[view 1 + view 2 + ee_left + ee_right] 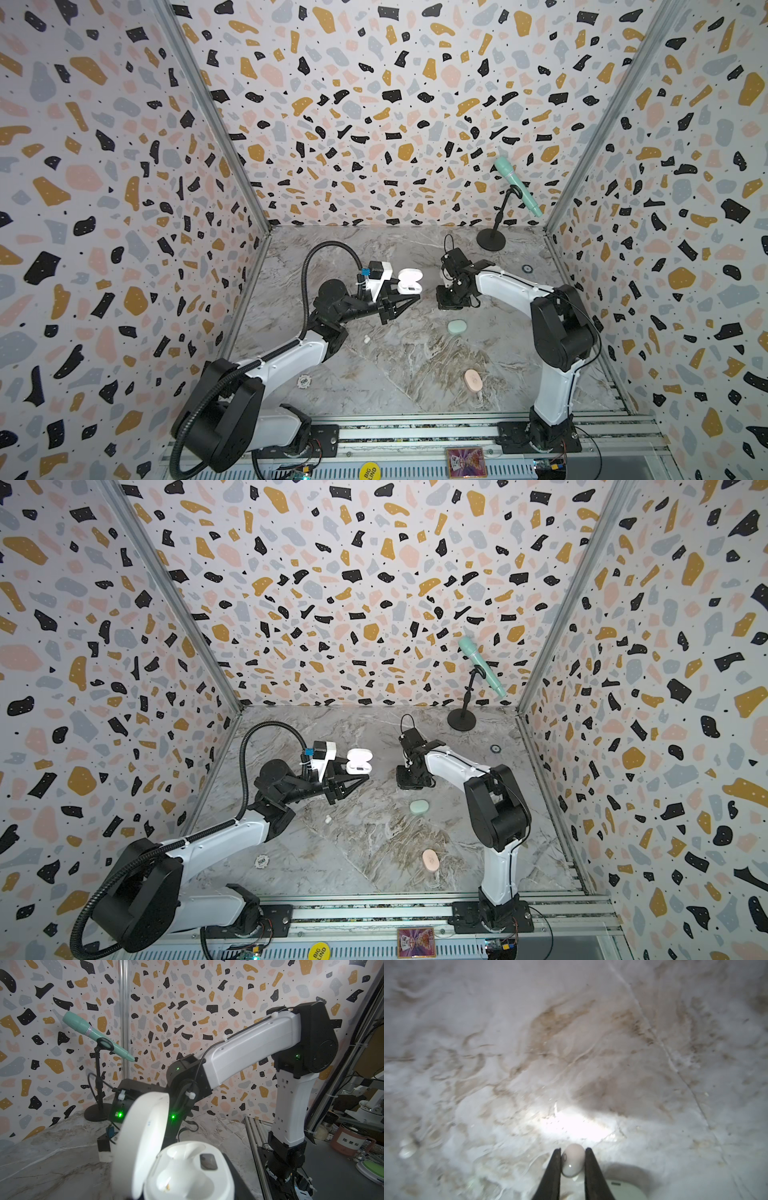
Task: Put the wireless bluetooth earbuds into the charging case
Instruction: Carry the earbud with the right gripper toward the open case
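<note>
**Earbud pinched, case held open for loading**
The right claw [572, 1150] is closed on a white earbud [572, 1162] low over the counter [571, 1043]. The left claw [411, 296] is clamped on the open charging case [409, 282] nearby. The next move is probably to carry the bud across and line it up with a well.

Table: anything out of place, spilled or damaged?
Nothing spilled or damaged. Off-task: a poker chip near the left arm's base, and a mint microphone on a stand in the far right corner. One white earbud lies loose beside the left arm.
</note>
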